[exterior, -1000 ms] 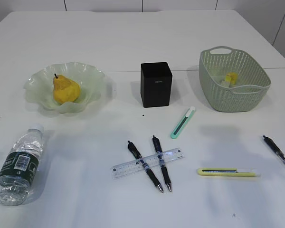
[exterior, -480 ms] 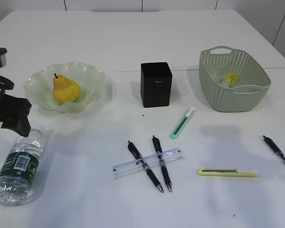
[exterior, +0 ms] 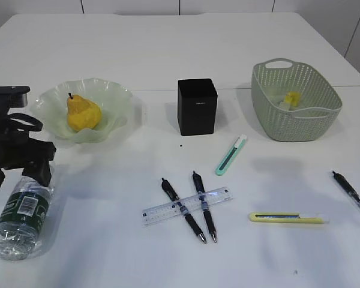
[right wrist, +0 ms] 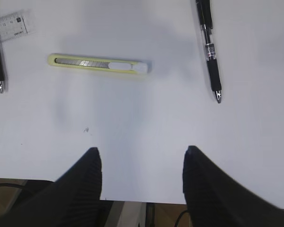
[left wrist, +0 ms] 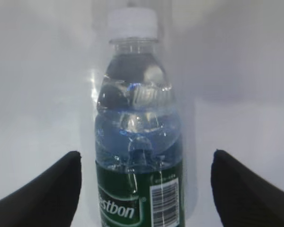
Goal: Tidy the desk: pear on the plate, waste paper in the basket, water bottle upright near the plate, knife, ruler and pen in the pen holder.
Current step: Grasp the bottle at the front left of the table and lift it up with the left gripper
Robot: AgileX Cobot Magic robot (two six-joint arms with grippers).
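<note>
While the white surface (exterior: 168,54) fills nearly the whole exterior frame, the sage-green basket (exterior: 270,114) sits at the upper right with a yellow waste paper (exterior: 292,98) scrap inside it. At the upper left the pale green plate (exterior: 117,111) with its ruffled rim carries the yellow pear (exterior: 82,113), stem up. The left tool (exterior: 18,171) stands at the left edge of the frame, directly over the cap end of the water bottle (exterior: 23,216), which lies on its side at the lower left. From the left wrist view the two dark fingers (left wrist: 47,187) stand wide apart on either side of the bottle without touching it; the dark green label reads "...estbon" in white letters beside a barcode. The black pen holder (exterior: 197,107) stands upright at centre top, with small pale writing on its front too fine to read. Below it the clear ruler (exterior: 186,206) lies under two black pens (exterior: 204,207), its printed numerals unreadable. A yellow knife (exterior: 288,217) lies at the lower right, a teal knife (exterior: 230,155) just right of centre, and a third pen (exterior: 351,195) at the right edge. In the right wrist view the right tool (right wrist: 142,184) hangs open and empty over the surface's near edge, below the yellow knife.
</note>
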